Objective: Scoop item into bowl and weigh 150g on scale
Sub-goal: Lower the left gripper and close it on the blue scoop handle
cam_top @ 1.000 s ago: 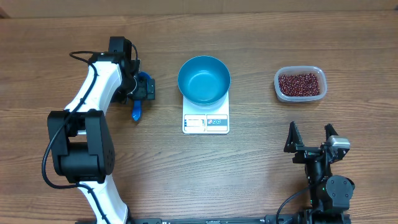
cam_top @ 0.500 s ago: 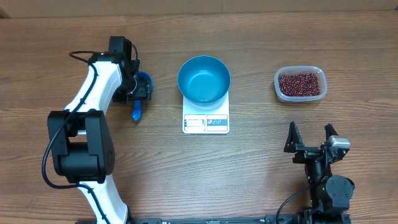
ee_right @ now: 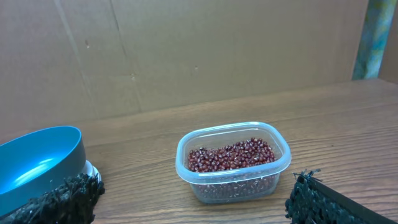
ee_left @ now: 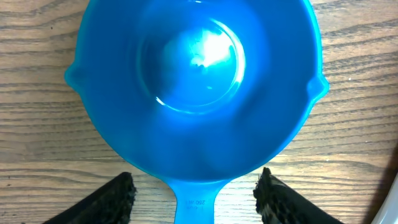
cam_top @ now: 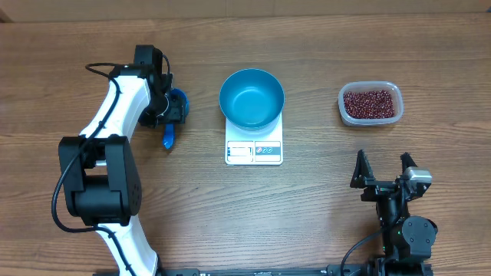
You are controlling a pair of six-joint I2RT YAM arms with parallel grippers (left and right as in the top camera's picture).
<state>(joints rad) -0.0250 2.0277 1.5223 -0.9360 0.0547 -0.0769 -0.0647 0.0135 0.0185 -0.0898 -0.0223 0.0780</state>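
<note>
blue bowl (cam_top: 252,98) sits on white scale (cam_top: 254,151) at table (cam_top: 307,222) centre, display edge toward the robot. clear tub (cam_top: 370,84) of red-brown beans (cam_top: 370,104) well to its right. left gripper (cam_top: 173,111) down over blue scoop (cam_top: 169,136) left of the bowl, jaw gap unclear from above. right gripper (cam_top: 381,156) near the front edge, fingers spread, holding nothing.

Place: a robotics lab bench is indicated.
Worktop: a wood-grain worktop (cam_top: 322,222) is seen, with a left arm (cam_top: 123,100) and a right arm (cam_top: 406,234) mounted at its near edge.
Backdrop: plain cardboard sheets (ee_right: 186,50) are stood behind it.
Props: a scale (cam_top: 254,151), a bowl (cam_top: 252,98) and a tub (cam_top: 370,85) of beans (cam_top: 370,103) are laid out sparsely.
</note>
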